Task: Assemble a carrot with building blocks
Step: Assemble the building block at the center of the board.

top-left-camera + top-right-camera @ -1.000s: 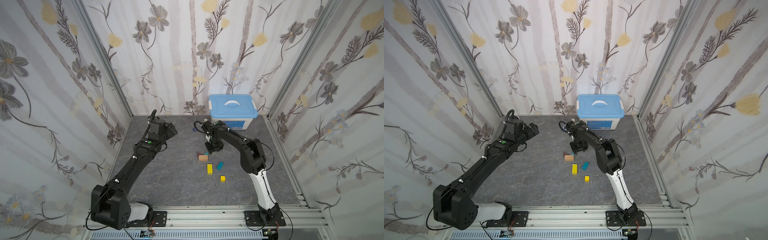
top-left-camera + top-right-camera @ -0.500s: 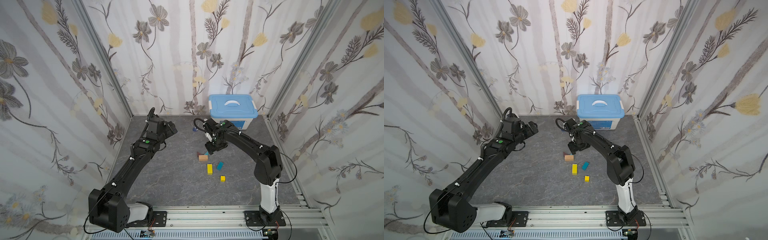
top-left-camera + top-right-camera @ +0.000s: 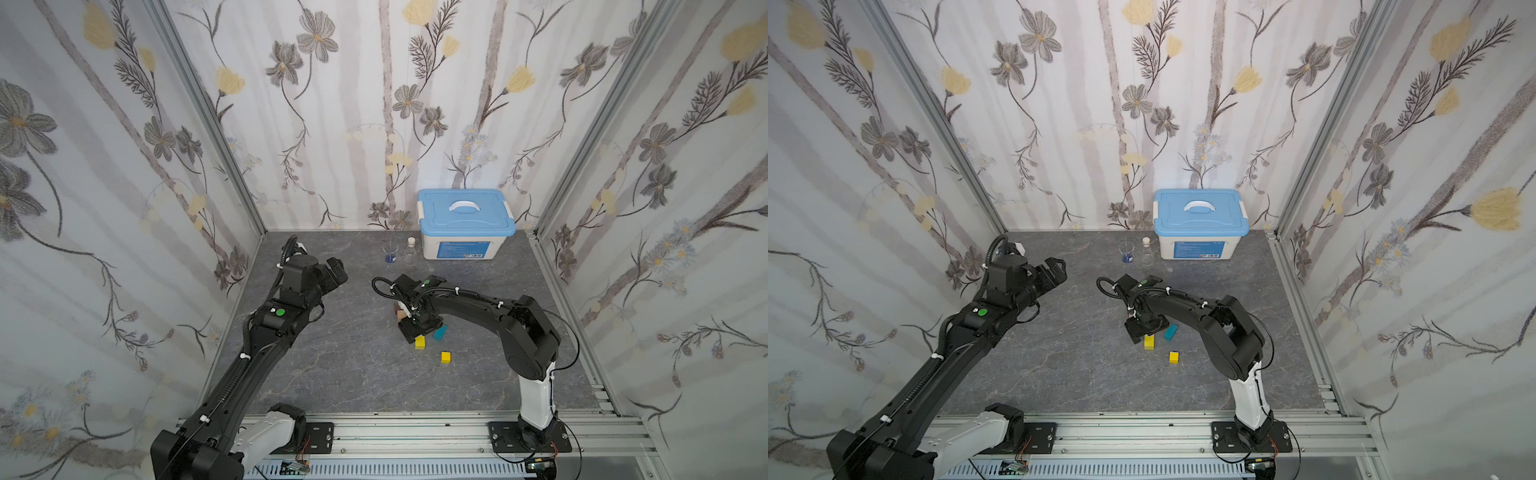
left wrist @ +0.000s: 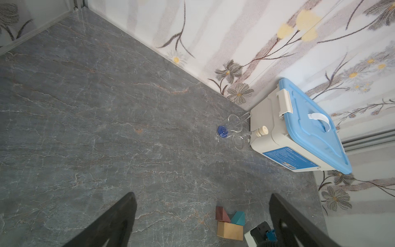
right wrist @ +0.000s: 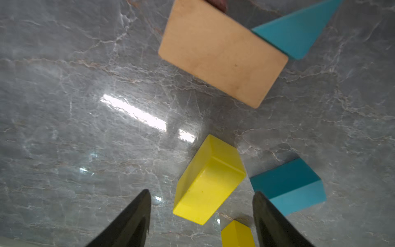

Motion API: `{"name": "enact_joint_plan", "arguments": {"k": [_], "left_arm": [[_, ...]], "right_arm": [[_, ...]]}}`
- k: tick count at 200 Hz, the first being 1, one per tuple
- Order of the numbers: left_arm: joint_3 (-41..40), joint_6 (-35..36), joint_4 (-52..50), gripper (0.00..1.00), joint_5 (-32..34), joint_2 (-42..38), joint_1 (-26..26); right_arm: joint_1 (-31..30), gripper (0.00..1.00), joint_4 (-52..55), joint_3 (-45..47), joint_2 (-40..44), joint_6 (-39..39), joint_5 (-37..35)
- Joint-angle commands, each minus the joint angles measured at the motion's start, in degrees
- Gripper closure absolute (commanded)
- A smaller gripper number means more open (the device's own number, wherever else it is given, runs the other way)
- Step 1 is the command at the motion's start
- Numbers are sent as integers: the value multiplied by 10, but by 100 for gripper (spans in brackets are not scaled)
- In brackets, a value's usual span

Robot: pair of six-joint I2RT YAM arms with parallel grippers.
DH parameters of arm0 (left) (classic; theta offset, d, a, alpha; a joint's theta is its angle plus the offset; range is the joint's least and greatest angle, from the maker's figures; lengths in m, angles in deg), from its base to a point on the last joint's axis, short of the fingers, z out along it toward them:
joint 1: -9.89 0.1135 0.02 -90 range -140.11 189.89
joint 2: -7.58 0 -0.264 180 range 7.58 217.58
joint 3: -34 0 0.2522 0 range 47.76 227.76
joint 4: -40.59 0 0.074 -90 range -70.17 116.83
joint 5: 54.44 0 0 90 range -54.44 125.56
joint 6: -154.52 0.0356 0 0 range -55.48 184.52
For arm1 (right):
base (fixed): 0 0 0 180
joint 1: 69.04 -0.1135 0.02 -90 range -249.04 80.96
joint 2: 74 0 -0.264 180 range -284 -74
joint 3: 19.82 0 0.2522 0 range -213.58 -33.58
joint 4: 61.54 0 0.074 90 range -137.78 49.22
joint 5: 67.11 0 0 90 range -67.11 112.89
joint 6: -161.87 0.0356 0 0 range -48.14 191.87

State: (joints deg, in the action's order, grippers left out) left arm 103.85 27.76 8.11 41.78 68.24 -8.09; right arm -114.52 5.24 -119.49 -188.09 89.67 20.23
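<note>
Rail (image 3: 415, 432) crosses the bottom edge in both top views, and above it the grey table (image 3: 332, 374) fills the middle of the frame. Nearest of the blocks, right of centre, is the yellow cube (image 3: 445, 356), lying apart from the rest. Just above it is the yellow bar (image 3: 420, 343), with the teal bar (image 3: 439, 332) just beside it on the right; the right wrist view shows a thin gap between them. The right gripper (image 5: 201, 191) hangs over the yellow bar with its fingers spread to either side, clear of the block and gripping nothing. Beyond it the tan bar (image 5: 222, 53) lies flat, apart from the yellow bar. The teal triangle (image 5: 297, 30) and the maroon triangle (image 4: 221, 213) both sit against its far edge, so of the carrot (image 4: 228, 229) only the leafy end is together. Left of centre the left gripper (image 4: 202, 194) hovers above bare table, fingers spread wide and empty. Farther up stand a beaker (image 3: 390, 252) and a stoppered flask (image 3: 411, 249), then the blue-lidded box (image 3: 465, 220) against the back wall.
</note>
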Motion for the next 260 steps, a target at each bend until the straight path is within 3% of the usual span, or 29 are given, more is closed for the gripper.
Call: {"name": "enact_joint_plan", "arguments": {"k": [1,45,59,76,188,218,260], "left_arm": [[-5,-9,-3,0,21,-17,0],[-5,-8,-5,0,19,-16,0],[-4,-6,-3,0,20,-14,0],[-3,-3,-2,0,20,-11,0],[-5,-16,9,0,27,-12,1],[-9,-26,14,0,27,-13,-1],[-14,-34,25,0,23,-11,0]], "right_arm": [[-2,27,-12,12,-3,22,-21],[-3,33,-19,10,-23,19,-4],[-5,41,-19,6,-29,16,1],[-7,58,-19,4,-30,11,7],[-16,79,-18,-52,-60,-158,-23],[-17,75,-18,-62,-67,-191,-19],[-17,44,-18,-58,-55,-207,-30]]}}
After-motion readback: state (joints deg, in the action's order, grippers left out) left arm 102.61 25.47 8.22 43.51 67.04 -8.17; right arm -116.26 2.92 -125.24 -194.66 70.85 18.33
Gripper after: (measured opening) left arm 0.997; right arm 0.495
